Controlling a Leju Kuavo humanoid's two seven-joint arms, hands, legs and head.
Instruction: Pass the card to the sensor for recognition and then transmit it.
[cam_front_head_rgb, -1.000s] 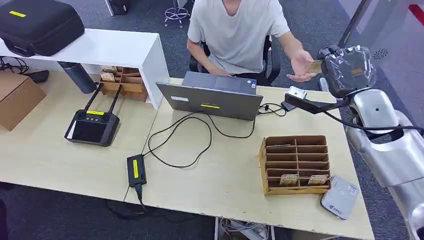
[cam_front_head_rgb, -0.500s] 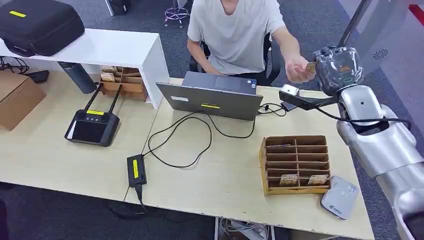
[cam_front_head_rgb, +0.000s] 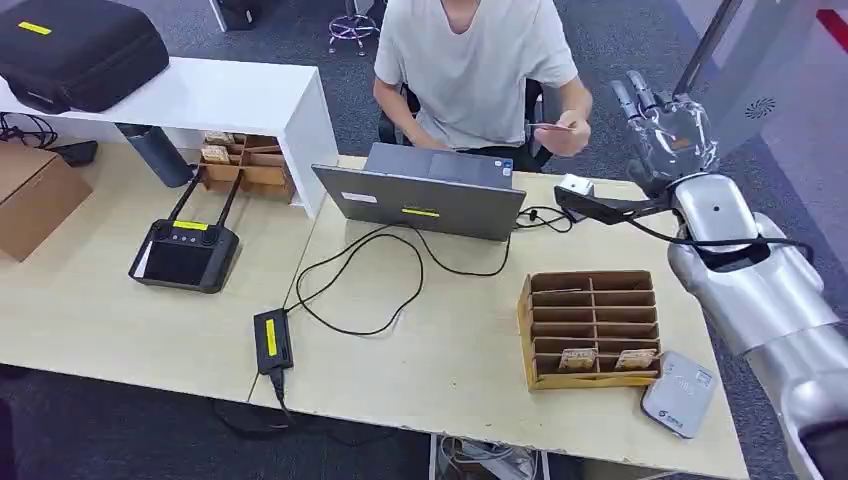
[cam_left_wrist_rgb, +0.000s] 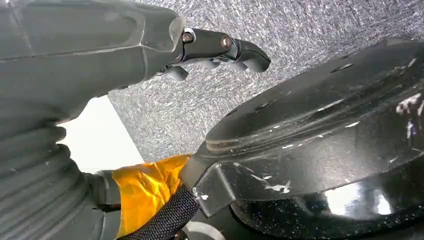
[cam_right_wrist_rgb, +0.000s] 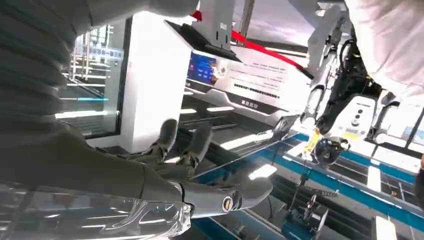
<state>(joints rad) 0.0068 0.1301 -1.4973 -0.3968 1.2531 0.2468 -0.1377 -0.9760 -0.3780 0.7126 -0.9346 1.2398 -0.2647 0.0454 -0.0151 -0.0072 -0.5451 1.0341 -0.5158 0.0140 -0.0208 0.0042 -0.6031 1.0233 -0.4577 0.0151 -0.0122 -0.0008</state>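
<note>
Tan card (cam_front_head_rgb: 553, 126) sits in the person's hand (cam_front_head_rgb: 572, 136), at 10 o'clock from my right hand (cam_front_head_rgb: 668, 135) | my right hand is spread, holding nothing | card looks thin, light, stiff, likely slippery; best pinched at one short edge.

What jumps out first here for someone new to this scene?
The right hand, raised past the table's far right corner with fingers spread and nothing in it. Beside it, the seated person's hand holds the card above the open laptop. Nearer, a wooden slotted organizer sits beside the grey card reader.
</note>
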